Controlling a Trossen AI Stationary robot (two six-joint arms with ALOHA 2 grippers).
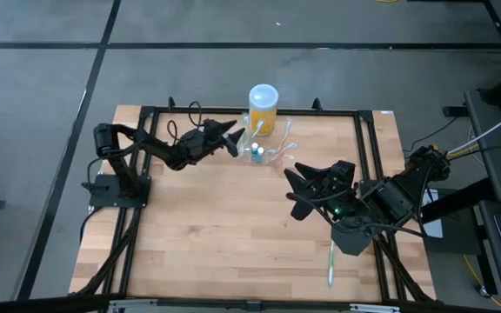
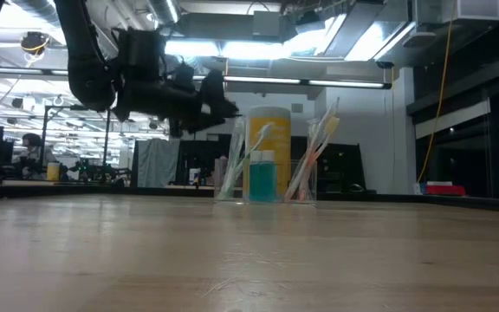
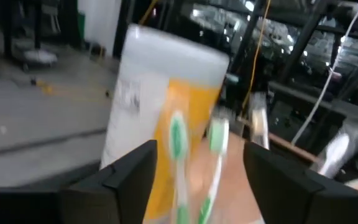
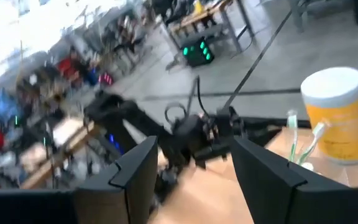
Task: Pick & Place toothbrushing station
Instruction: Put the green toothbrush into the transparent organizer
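Observation:
The toothbrushing station [image 1: 266, 149] is a clear holder standing on the wood near the table's far edge. Several toothbrushes lean upright in it, and two small teal bottles stand in its middle. My left gripper [image 1: 236, 137] hovers open just left of the station's top, pointing level at it. In the left wrist view, two green-headed toothbrushes [image 3: 178, 137] show between its spread fingers, untouched. My right gripper [image 1: 292, 187] hangs open high over the table's right half, with nothing between its fingers [image 4: 135, 168].
A yellow cylindrical container with a white lid [image 1: 263, 106] stands right behind the station. A green-and-white toothbrush [image 1: 330, 261] lies loose on the table near the front right. A black frame [image 1: 359, 139] borders the table. Bare wood spreads across the near half.

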